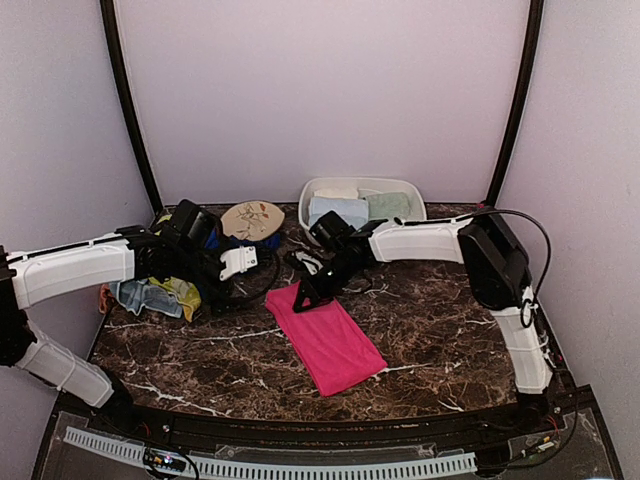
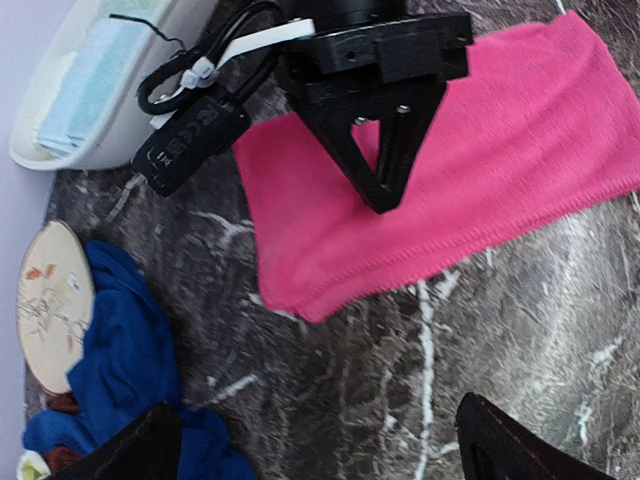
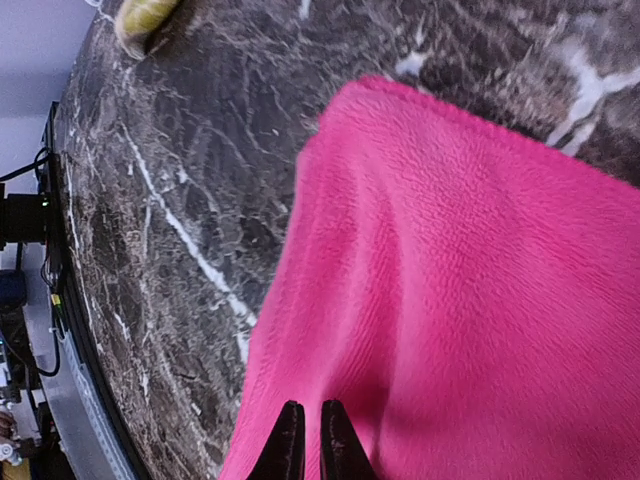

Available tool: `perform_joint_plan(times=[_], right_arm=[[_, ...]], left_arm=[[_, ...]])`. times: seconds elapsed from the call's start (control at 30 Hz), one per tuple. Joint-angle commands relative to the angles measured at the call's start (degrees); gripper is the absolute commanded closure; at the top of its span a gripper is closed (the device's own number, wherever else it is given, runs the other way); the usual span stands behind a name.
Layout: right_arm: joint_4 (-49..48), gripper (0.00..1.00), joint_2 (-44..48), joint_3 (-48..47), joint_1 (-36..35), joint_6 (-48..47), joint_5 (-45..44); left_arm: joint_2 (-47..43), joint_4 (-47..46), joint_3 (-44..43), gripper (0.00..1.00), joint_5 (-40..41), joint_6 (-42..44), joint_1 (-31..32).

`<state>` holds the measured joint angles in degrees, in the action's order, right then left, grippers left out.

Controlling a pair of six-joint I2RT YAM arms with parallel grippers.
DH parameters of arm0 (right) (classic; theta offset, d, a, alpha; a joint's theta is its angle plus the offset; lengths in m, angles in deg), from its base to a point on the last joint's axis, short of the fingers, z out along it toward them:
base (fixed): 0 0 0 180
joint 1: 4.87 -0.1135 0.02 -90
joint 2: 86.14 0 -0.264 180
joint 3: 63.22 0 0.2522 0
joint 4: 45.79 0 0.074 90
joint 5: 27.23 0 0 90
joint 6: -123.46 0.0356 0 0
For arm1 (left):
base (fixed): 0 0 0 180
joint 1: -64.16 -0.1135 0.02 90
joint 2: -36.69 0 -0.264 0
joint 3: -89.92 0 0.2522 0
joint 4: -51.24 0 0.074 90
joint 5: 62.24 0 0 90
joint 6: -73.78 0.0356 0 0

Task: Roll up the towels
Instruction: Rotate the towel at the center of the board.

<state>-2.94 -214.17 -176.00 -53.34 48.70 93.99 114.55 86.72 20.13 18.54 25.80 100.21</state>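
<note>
A hot pink towel (image 1: 330,340) lies flat in a long strip across the middle of the marble table (image 1: 430,330). My right gripper (image 1: 305,298) stands on its far end, with the fingertips (image 3: 290,440) nearly together and the pink towel (image 3: 480,280) puckering in a ridge up to them. The left wrist view shows the same right gripper (image 2: 380,205) pointing down onto the pink towel (image 2: 520,160). My left gripper (image 2: 335,445) hangs wide open over bare marble just left of that end, holding nothing. A royal blue towel (image 2: 120,340) lies crumpled beside it.
A pile with a pale blue towel (image 1: 150,295) and a yellow-green towel (image 1: 185,292) sits under the left arm. A beige floral oval disc (image 1: 252,220) lies at the back. The white basin (image 1: 410,185) behind holds a folded pale blue towel (image 1: 337,210) and a mint towel (image 1: 388,205).
</note>
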Motion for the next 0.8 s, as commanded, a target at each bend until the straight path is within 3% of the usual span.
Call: perform_joint_plan(times=[0.0,0.2,0.43,0.5,0.53,0.77], right_arm=[[8.0,0.94,-7.4,-6.8,0.0,-7.3,8.0],[1.5,0.97,-9.2,-2.2,0.5,-3.2,7.7],[-24.8,1.00,-2.0,14.2,1.8,11.7,5.3],[-30.9,1.00,-0.2,18.2,1.9,11.7,5.3],[-32.6,1.00,0.4,18.9,2.0,17.9,-0.9],[-37.4,1.00,4.3,22.8,2.5,28.6,-20.3]], left_arm=[[-3.0,7.8,5.0,0.02,-4.4,-2.9,-0.5],[-3.9,8.1,6.3,0.02,-5.5,-3.6,-0.5],[-4.2,8.5,6.0,0.02,-5.8,-3.7,-0.5],[-4.3,8.6,5.9,0.02,-5.7,-3.6,-0.5],[-4.4,8.6,5.8,0.02,-5.8,-3.7,-0.5],[-4.7,9.4,4.5,0.01,-5.6,-3.1,-0.5]])
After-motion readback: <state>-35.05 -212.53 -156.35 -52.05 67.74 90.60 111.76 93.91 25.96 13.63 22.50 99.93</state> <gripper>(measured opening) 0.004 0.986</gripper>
